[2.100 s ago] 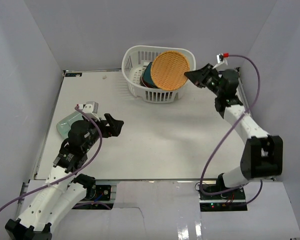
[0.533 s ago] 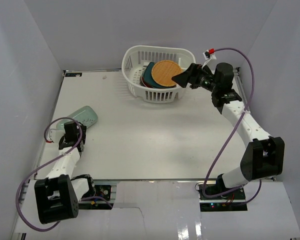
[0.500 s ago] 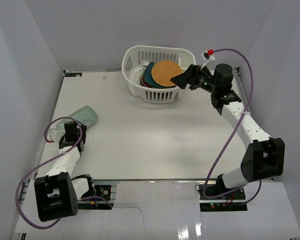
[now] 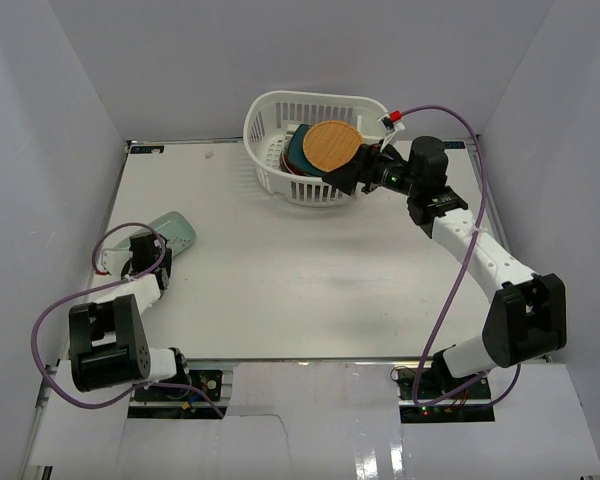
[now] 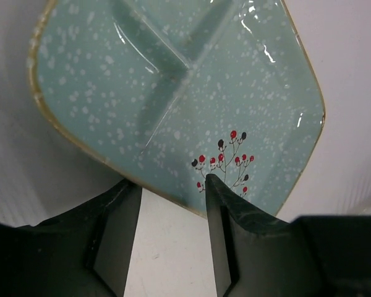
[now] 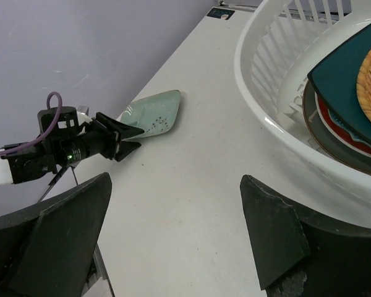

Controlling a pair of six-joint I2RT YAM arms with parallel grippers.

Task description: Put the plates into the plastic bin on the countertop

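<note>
A pale green oblong plate (image 5: pixel 179 86) with a red berry sprig lies flat at the countertop's (image 4: pixel 300 270) left side (image 4: pixel 170 232). My left gripper (image 5: pixel 170 182) is at its near rim, jaws open and narrowed. One fingertip overlaps the rim and the other meets its edge. The white plastic bin (image 4: pixel 270 125) stands at the back. It holds stacked plates, with the orange woven plate (image 4: pixel 332 145) on top of a dark teal square one (image 6: pixel 343 80). My right gripper (image 6: pixel 173 179) hangs wide open and empty just before the bin's front right corner (image 4: pixel 345 178).
Pale grey walls close in the countertop on three sides. The green plate (image 6: pixel 151 114) lies near the table's left edge. Purple cables loop off both arms, one beside the left wrist (image 4: pixel 115 245). A small dark label (image 4: pixel 145 149) sits at the back left corner.
The orange plate has gone from my right gripper into the bin, and that gripper has slid left along the bin's front. My left gripper reached the green plate's rim and its jaws narrowed.
</note>
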